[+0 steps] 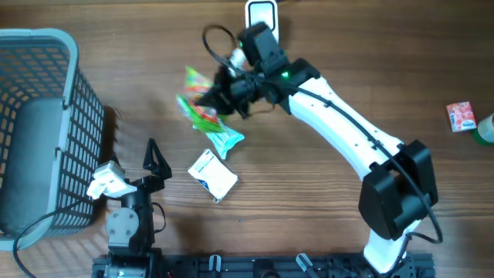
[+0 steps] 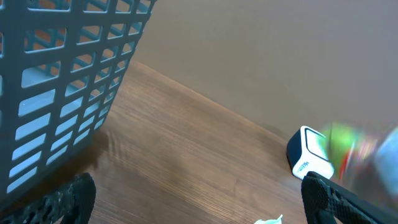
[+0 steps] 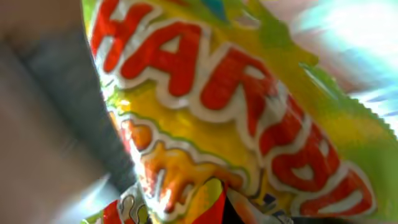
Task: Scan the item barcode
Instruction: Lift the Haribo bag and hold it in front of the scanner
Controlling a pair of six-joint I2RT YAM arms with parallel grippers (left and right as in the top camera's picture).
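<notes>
The item is a yellow, green and red candy bag (image 1: pixel 199 99), held above the table with my right gripper (image 1: pixel 221 94) shut on it. In the right wrist view the bag (image 3: pixel 249 124) fills the frame, red letters toward the camera, and hides the fingers. No barcode shows. A white scanner (image 1: pixel 262 14) stands at the table's far edge, just behind the right wrist, and appears beside the blurred bag (image 2: pixel 360 149) as a scanner (image 2: pixel 311 153) in the left wrist view. My left gripper (image 1: pixel 155 157) rests open and empty near the front, its fingers (image 2: pixel 69 200) wide apart.
A grey mesh basket (image 1: pixel 73 116) stands at the left, close to the left arm. A white packet (image 1: pixel 212 174) and a teal-edged packet (image 1: pixel 228 140) lie in the middle. A red box (image 1: pixel 461 116) and a green object (image 1: pixel 486 130) sit far right.
</notes>
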